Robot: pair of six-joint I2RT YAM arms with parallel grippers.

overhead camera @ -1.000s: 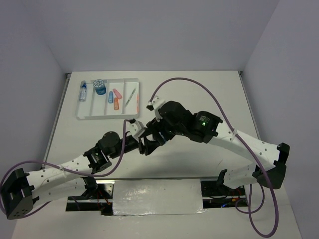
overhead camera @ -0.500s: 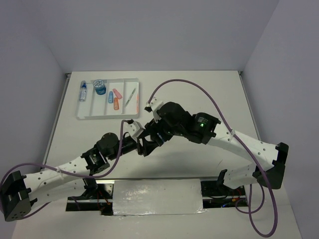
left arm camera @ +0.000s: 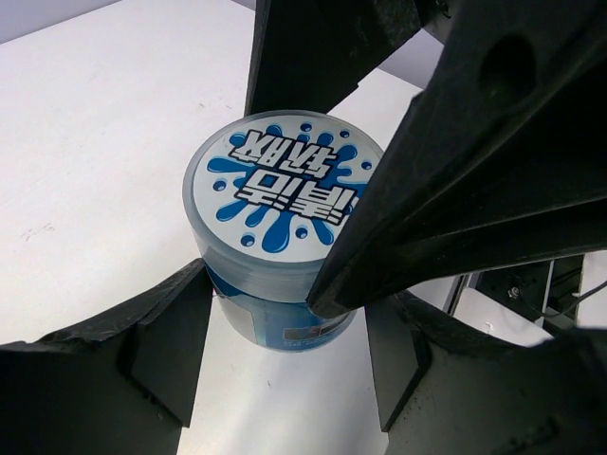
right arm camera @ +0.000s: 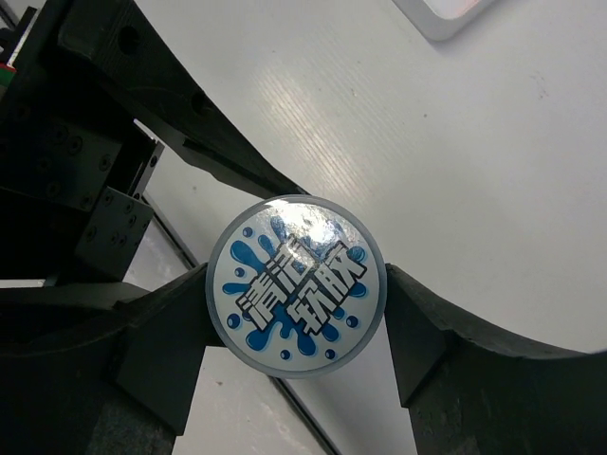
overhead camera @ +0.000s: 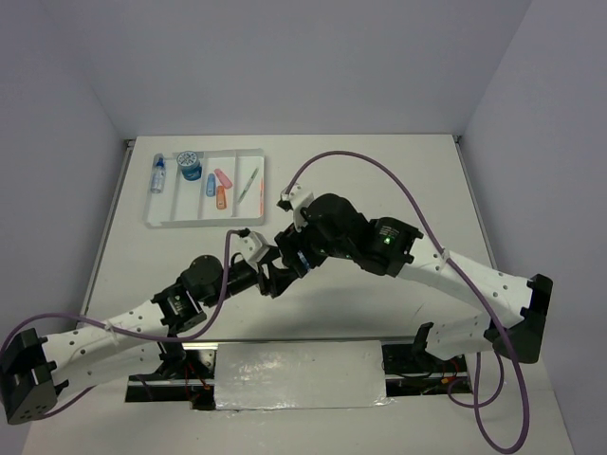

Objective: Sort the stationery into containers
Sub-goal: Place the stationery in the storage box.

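A blue round tub (right arm camera: 296, 284) with a white splash-print lid (left arm camera: 285, 185) sits between both grippers near the table's middle; the arms hide it in the top view. My right gripper (right arm camera: 296, 305) is shut on it, a pad against each side of the lid. My left gripper (left arm camera: 285, 318) straddles the tub's lower body and is closed on it. The two grippers meet in the top view, left (overhead camera: 266, 282) and right (overhead camera: 285, 264). The white tray (overhead camera: 199, 225) lies at the far left.
The tray holds another blue round tub (overhead camera: 190, 166), a small bottle (overhead camera: 157, 175), blue (overhead camera: 211, 186), pink (overhead camera: 224, 177) and orange (overhead camera: 221, 197) stubs and a thin pen (overhead camera: 248, 185). A purple cable (overhead camera: 379, 171) loops over the table. A tray corner (right arm camera: 446, 14) shows in the right wrist view.
My left gripper's jaws have stayed closed on the tub. Both wrists have shifted slightly left together.
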